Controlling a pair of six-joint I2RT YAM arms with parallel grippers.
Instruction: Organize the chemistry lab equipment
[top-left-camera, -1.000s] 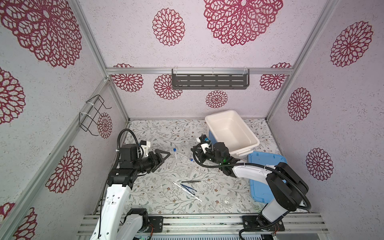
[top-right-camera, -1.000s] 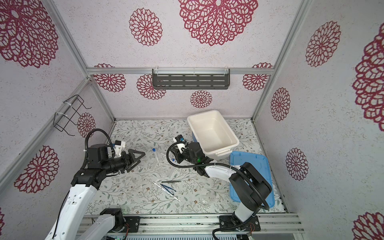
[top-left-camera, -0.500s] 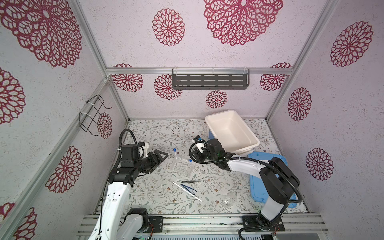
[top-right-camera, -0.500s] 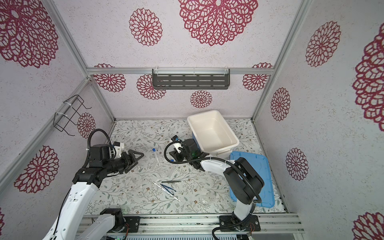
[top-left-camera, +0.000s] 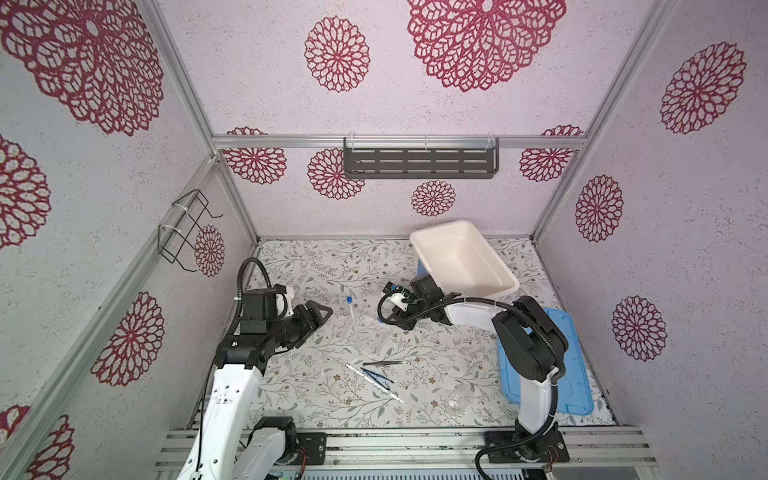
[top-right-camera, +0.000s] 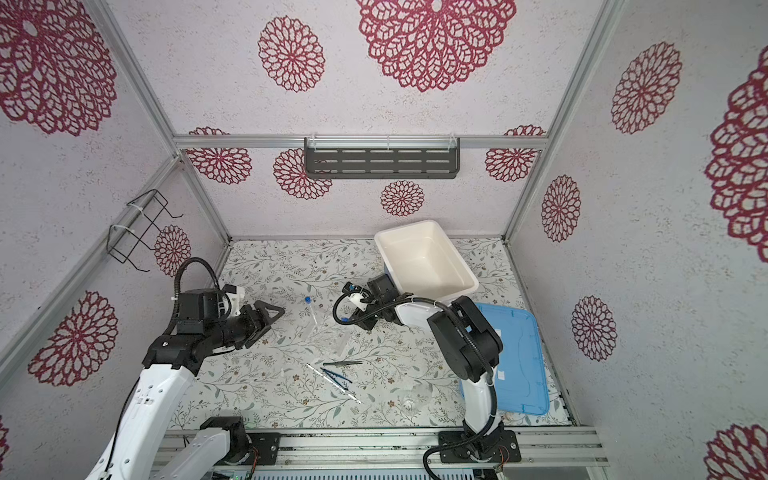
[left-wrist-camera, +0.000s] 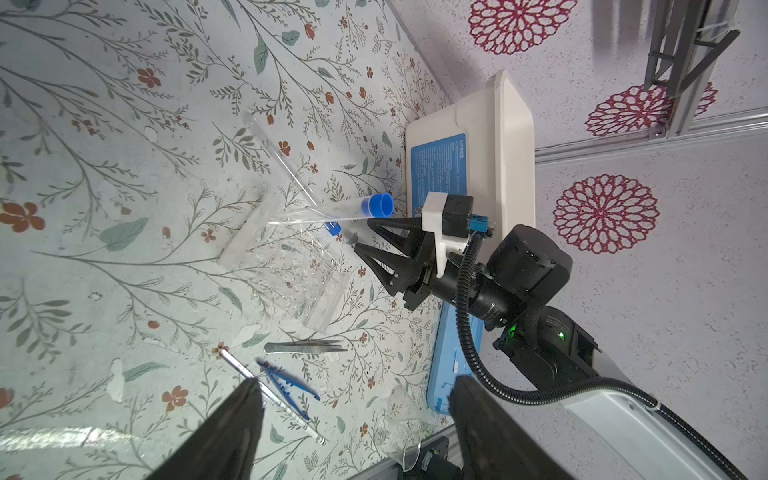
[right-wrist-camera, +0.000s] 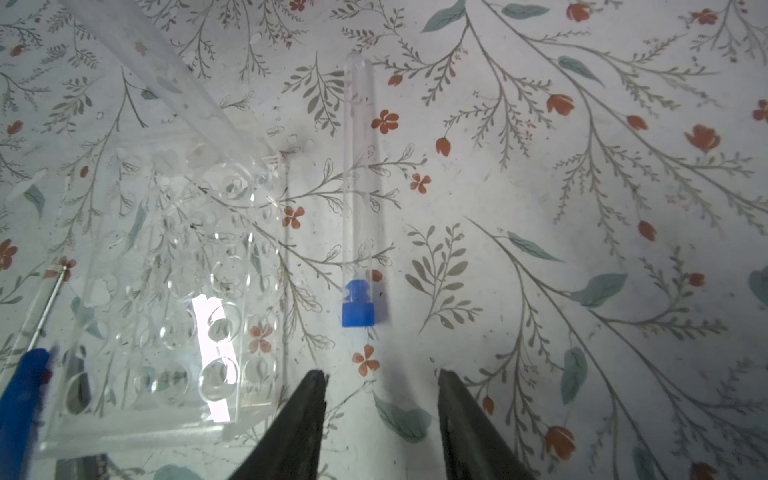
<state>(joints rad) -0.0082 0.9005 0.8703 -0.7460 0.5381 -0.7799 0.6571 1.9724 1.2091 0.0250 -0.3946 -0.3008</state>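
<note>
While both pairs of jaws stand open and empty, a capped tube (right-wrist-camera: 358, 187) lies flat on the worktop (right-wrist-camera: 582, 208) straight ahead of the right jaws (right-wrist-camera: 379, 371). Its blue cap points back at their tips, just clear of them and in line with the gap between the fingers. Off to one side of that tube, past one finger of the right jaws, sits the see-through tube holder (right-wrist-camera: 166, 270), close to the tube but apart from it. A second tube (left-wrist-camera: 376, 205) leans tilted in the holder, with its blue cap raised well away from the right jaws' tips.

The left jaws (left-wrist-camera: 353, 384) are spread wide with nothing between them, well back from the holder, which in both top views lies between them and the right jaws. Just ahead of the left jaws, the blue tweezers (left-wrist-camera: 286, 384) and the thin white stick (top-left-camera: 392, 395) lie side by side. The dark metal tweezers (left-wrist-camera: 305, 345) rest a little farther out, toward the holder. Past one left finger, a small clear vessel (left-wrist-camera: 399, 419) sits near the flat blue lid (top-left-camera: 569, 365). Behind the right jaws, beside that arm's wrist, stands the big white tub (top-left-camera: 442, 224).
</note>
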